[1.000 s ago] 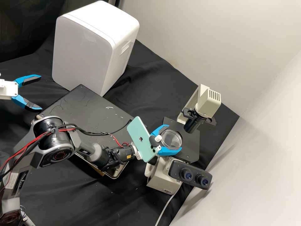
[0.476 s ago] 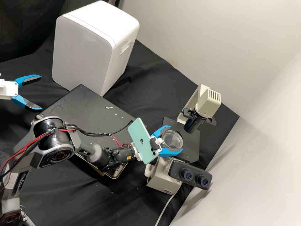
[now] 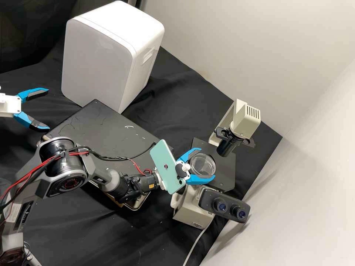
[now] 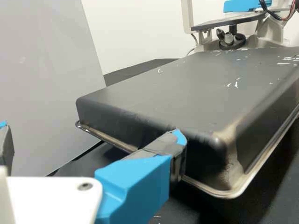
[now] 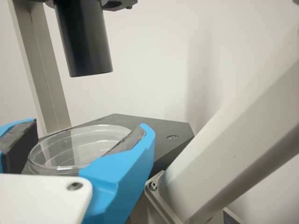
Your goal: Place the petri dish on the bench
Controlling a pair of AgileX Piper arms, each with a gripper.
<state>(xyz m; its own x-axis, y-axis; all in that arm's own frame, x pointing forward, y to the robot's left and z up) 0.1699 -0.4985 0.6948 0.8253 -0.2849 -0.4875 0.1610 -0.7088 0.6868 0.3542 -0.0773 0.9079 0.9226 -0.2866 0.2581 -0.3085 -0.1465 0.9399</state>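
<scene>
High view: one dish point(image 3: 202, 163), round so no real long axis, lying flat at the microscope point(image 3: 207, 207) stage point(image 3: 226, 170). The right gripper point(image 3: 205, 163) has both fingers clamped on its sides. The left gripper point(image 3: 45, 108) hangs with jaws wide apart near the one tray point(image 3: 100, 129).

Left wrist: a finger point(image 4: 149, 170) just beside the tray's corner.

Right wrist: dish rim up, squeezed between two fingers, below one dark lens tube point(image 5: 84, 37).

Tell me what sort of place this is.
Probably a laboratory: a microscope with a clear petri dish at its stage, on a black bench beside a white boxy appliance.
</scene>
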